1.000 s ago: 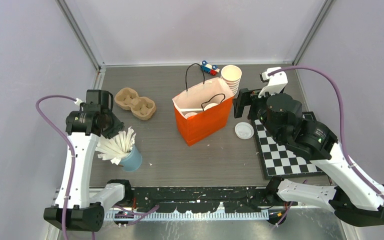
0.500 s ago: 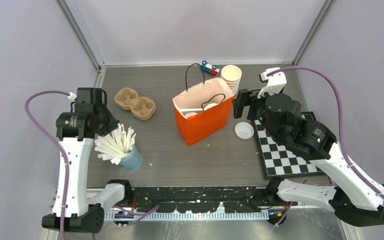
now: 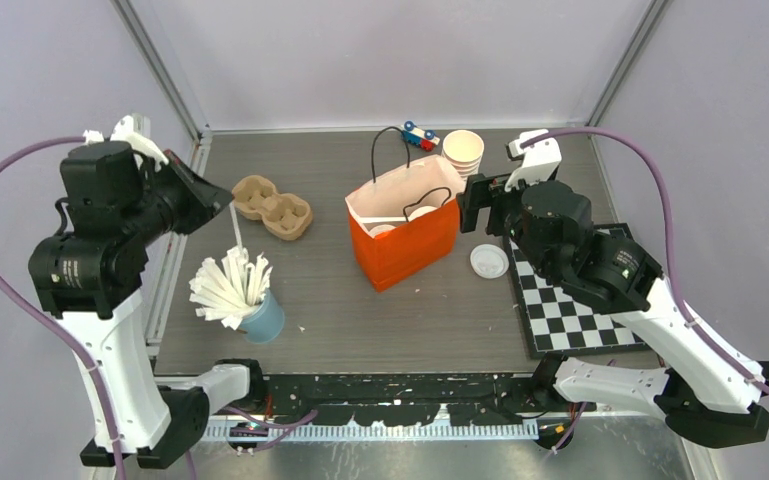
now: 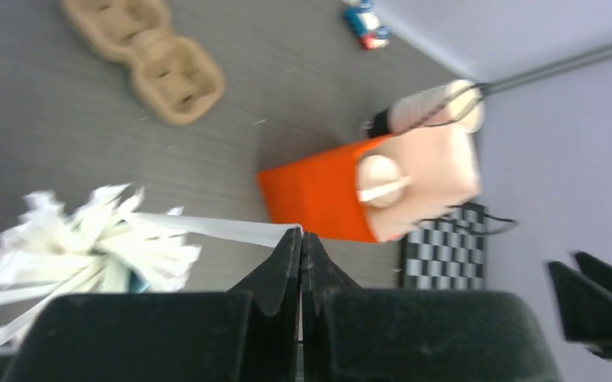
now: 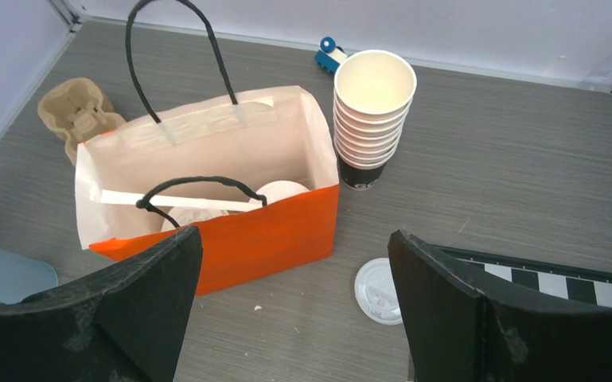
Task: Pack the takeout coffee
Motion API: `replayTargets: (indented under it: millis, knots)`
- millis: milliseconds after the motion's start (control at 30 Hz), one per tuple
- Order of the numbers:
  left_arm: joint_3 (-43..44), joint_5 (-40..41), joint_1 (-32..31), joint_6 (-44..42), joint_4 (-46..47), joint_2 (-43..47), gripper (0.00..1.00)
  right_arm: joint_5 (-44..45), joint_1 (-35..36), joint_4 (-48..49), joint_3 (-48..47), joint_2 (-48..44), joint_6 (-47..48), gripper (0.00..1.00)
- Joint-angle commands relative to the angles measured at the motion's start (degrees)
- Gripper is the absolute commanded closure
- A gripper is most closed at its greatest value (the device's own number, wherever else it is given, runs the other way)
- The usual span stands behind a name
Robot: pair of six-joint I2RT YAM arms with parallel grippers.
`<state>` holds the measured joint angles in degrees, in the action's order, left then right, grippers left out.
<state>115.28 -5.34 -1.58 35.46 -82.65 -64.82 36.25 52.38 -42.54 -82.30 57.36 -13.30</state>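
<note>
Left gripper (image 4: 301, 239) just clamped a paper stick (image 4: 207, 228), lifting it from the blue cup (image 3: 263, 318) toward the orange bag (image 3: 405, 250), I'd guess; right gripper (image 5: 294, 232) gapes wide

Left hand (image 4: 301, 235) clamped tight, up high; right hand (image 5: 294, 233) spread wide.

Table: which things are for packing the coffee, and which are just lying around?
For the job: lidded cups in the orange bag; the paper stick pinched by the left gripper; blue cup of sticks.
Lying around: cup carrier, toy car, stack of lidless cups, loose lid, checkerboard.
</note>
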Motion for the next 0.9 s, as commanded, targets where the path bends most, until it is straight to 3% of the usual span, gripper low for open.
replayTargets:
  millis: [0, 233, 400, 667, 867]
  knots:
    - [6.6, -14.2, 0.3, 4.6, 8.1, -5.3, 1.00, 1.3, -0.2, 5.2, -3.1, -0.9, 1.2, 0.10]
    - [7.5, -24.0, 0.3, 21.3, 31.1, -8.1, 1.00, 3.5, -0.2, 6.4, -2.2, -1.8, 0.1, 0.10]
    - [-1.1, -30.9, 0.0, 37.7, 55.0, -7.8, 1.00, 3.7, -0.2, 6.3, -2.8, -1.8, -0.2, 0.10]
    - [-0.9, -32.0, -3.8, 37.0, 61.1, -9.3, 1.00, 5.0, -0.2, 6.4, -1.9, -3.5, -0.6, 0.10]
    - [-4.4, -29.9, -13.5, 34.9, 64.6, -11.6, 1.00, 5.9, -0.2, 5.3, -1.7, -4.7, -1.2, 0.10]
